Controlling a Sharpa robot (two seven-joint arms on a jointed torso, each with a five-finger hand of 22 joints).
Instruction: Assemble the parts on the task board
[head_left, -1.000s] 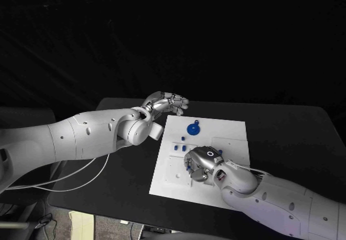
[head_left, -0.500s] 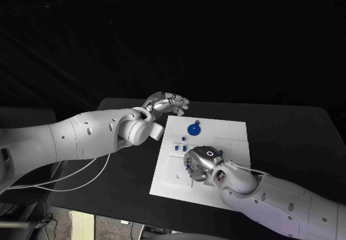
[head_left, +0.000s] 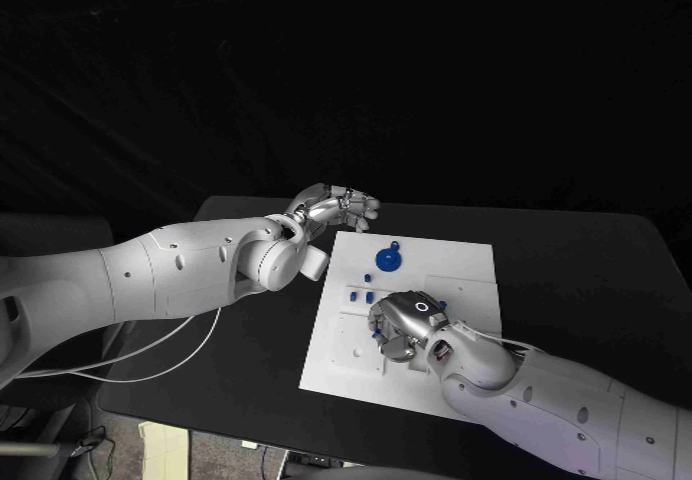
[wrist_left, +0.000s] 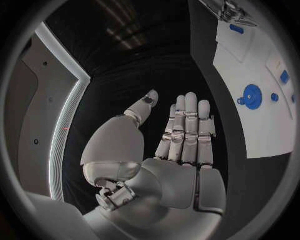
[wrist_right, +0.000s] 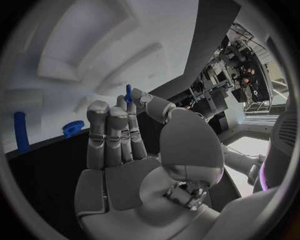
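1. Head view: the task board (head_left: 459, 262) lies in the middle of the black table (head_left: 591, 270), in the same place as a second ago, so the scene as a whole is unchanged.
2. The left hand (head_left: 335, 207) hangs off the board's far left corner exactly where it was; the left wrist view shows its fingers (wrist_left: 187, 127) straight and apart with nothing in them.
3. The right hand (head_left: 404, 328) has shifted only a trace over the board's near middle and stays low above it.
4. The round blue part (head_left: 387, 258) and the small blue pieces (head_left: 364, 294) beside the hand have not moved.
5. In the right wrist view a small blue peg (wrist_right: 128, 93) stands at the fingertips (wrist_right: 145, 99), seemingly pinched between thumb and finger, though the contact is hard to see.
6. I judge this a slow placing step: the peg is being lined up, not yet seated.
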